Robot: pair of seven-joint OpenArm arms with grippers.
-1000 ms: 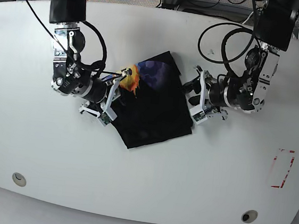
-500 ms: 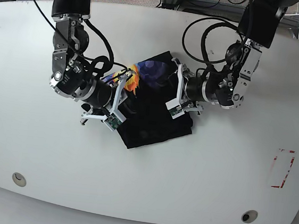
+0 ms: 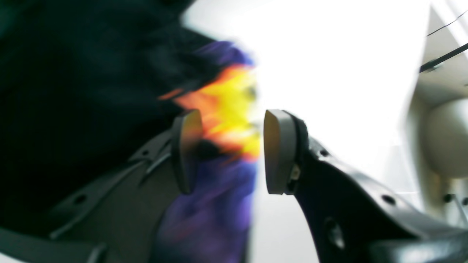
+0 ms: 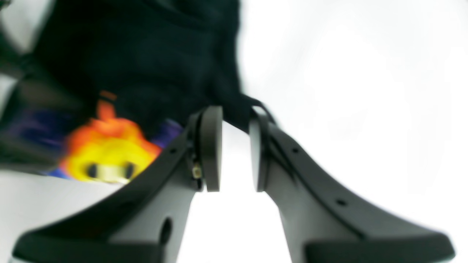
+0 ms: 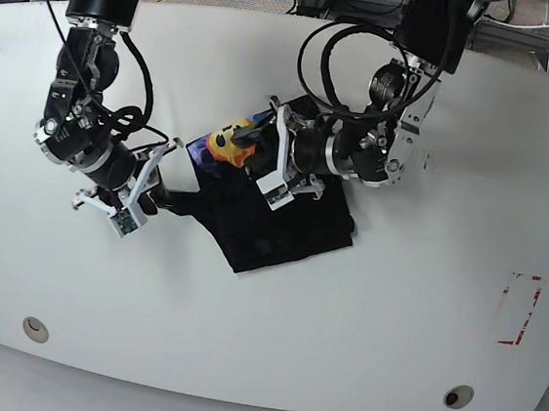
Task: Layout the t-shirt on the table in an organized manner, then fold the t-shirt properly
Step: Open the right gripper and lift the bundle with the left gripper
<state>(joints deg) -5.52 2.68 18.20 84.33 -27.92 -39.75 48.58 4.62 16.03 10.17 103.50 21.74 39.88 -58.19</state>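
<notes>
The black t-shirt lies bunched in a rough diamond in the middle of the white table. Its yellow, orange and blue print shows at its upper left. My left gripper hovers over the shirt just right of the print. In the left wrist view that gripper is open, and the blurred print shows beyond the gap. My right gripper is left of the shirt, with a black strip of cloth reaching toward it. In the right wrist view this gripper has black cloth beyond its parted tips.
A red-outlined rectangle is marked at the table's right. Two round metal fittings sit near the front edge. Cables and equipment stand behind the far edge. Black cable loops hang from the arm on the right.
My left gripper swept left from the shirt's right edge to beside the print. My right gripper pulled away to the left. The print shifted left.
</notes>
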